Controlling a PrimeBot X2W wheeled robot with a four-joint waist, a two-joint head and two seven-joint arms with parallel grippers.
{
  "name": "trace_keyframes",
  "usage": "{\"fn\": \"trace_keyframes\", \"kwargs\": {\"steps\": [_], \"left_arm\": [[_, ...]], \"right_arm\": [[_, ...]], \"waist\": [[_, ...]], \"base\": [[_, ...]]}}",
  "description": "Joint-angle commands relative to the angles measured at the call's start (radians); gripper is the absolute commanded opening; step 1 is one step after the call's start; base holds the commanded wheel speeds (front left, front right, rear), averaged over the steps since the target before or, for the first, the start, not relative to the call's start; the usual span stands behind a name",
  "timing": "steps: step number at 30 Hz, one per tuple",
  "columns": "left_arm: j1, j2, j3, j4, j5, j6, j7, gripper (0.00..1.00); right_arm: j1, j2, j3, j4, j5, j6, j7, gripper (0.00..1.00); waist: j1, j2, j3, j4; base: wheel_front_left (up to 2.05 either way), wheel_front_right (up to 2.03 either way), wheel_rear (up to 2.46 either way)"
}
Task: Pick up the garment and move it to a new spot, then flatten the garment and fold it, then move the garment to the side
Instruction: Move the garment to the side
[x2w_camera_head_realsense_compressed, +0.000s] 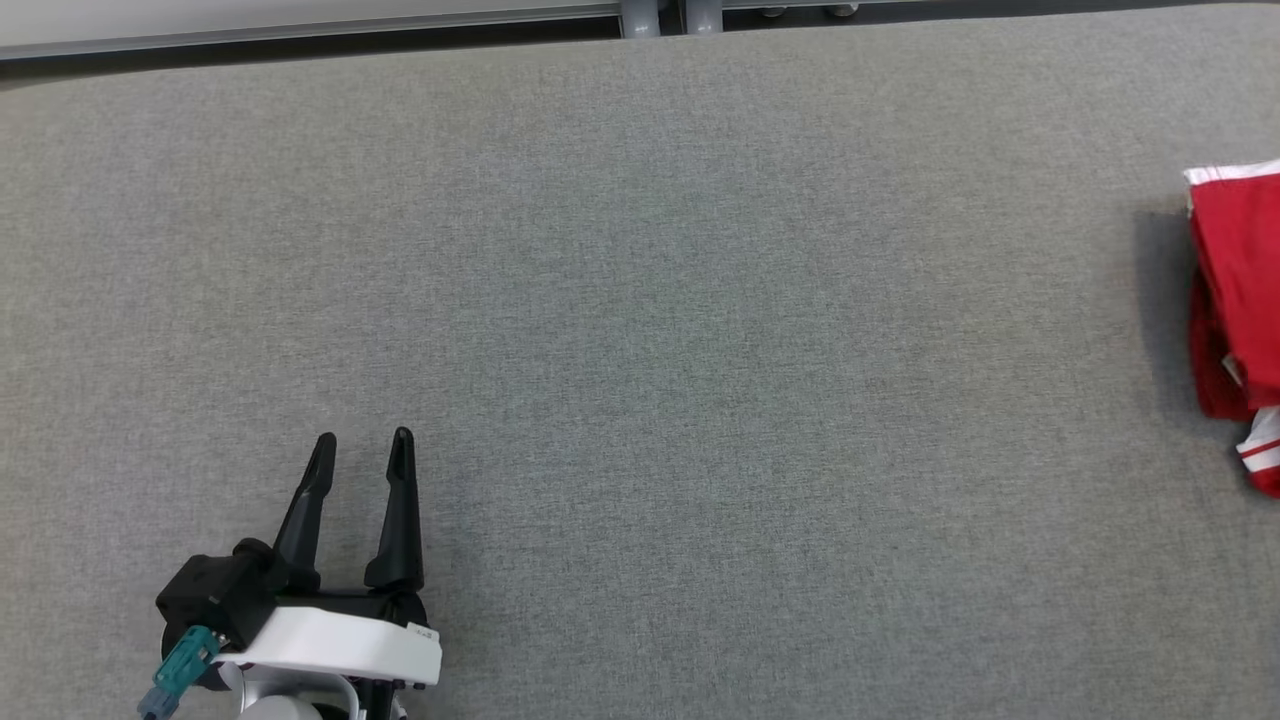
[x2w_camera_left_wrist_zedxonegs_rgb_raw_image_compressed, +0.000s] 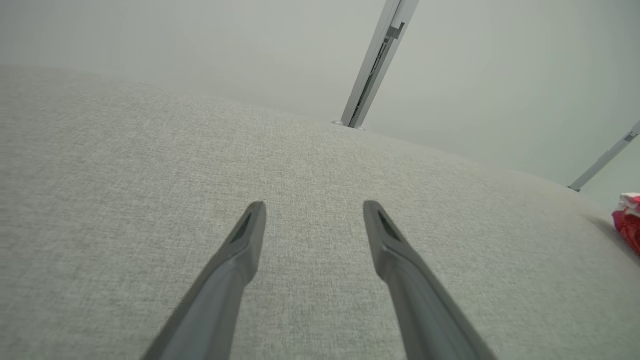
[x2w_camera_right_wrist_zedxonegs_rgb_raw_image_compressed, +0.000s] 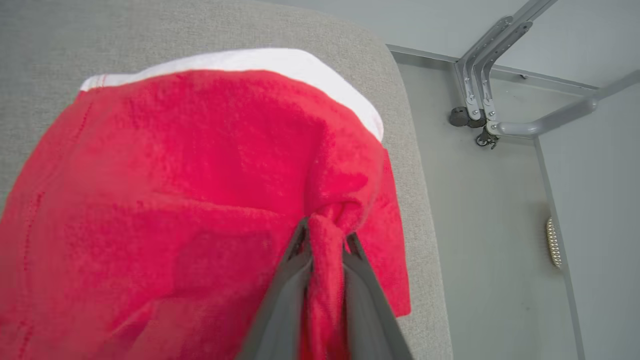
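Where the desk (x2w_camera_head_realsense_compressed: 640, 330) rounds off at its right end, the red garment (x2w_camera_right_wrist_zedxonegs_rgb_raw_image_compressed: 175, 170) lies folded in layers, its fleecy cloth edged with a white band. The right claw (x2w_camera_right_wrist_zedxonegs_rgb_raw_image_compressed: 326, 235) is clenched on a gathered fold of that cloth. The left claw (x2w_camera_head_realsense_compressed: 363, 438) hangs released over bare desk, well apart from the garment, its long dark tapered fingers spread. Grey woven fabric covers the desk; beyond its edge are a pale smooth floor (x2w_camera_right_wrist_zedxonegs_rgb_raw_image_compressed: 490, 240) and a grey metal frame (x2w_camera_right_wrist_zedxonegs_rgb_raw_image_compressed: 480, 85).
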Motion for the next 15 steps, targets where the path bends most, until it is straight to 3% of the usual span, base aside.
{"fn": "trace_keyframes", "kwargs": {"steps": [1,8,10,15], "left_arm": [[-0.006,0.005,0.005,0.007,-0.001,-0.006,-0.002,1.00],[0.020,0.004,0.005,0.035,-0.019,0.014,-0.002,1.00],[0.027,0.004,0.008,0.038,-0.022,0.019,-0.002,1.00],[0.075,0.005,0.036,0.048,-0.031,0.039,-0.002,1.00]], "right_arm": [[-0.011,0.008,-0.021,0.031,-0.062,0.000,-0.018,1.00],[0.038,0.083,-0.110,0.031,-0.284,0.000,-0.205,1.00],[0.050,0.098,-0.116,0.007,-0.296,0.000,-0.238,1.00],[0.163,0.211,-0.145,-0.139,-0.316,0.000,-0.378,1.00]], "waist": [[0.0000,0.0000,-0.002,0.004],[0.0000,0.0000,-0.046,0.027],[0.0000,0.0000,-0.058,0.029],[0.0000,0.0000,-0.142,0.035]], "base": [[0.00,0.00,0.00],[0.00,0.00,0.00],[0.00,0.00,0.00],[0.00,0.00,0.00]]}}
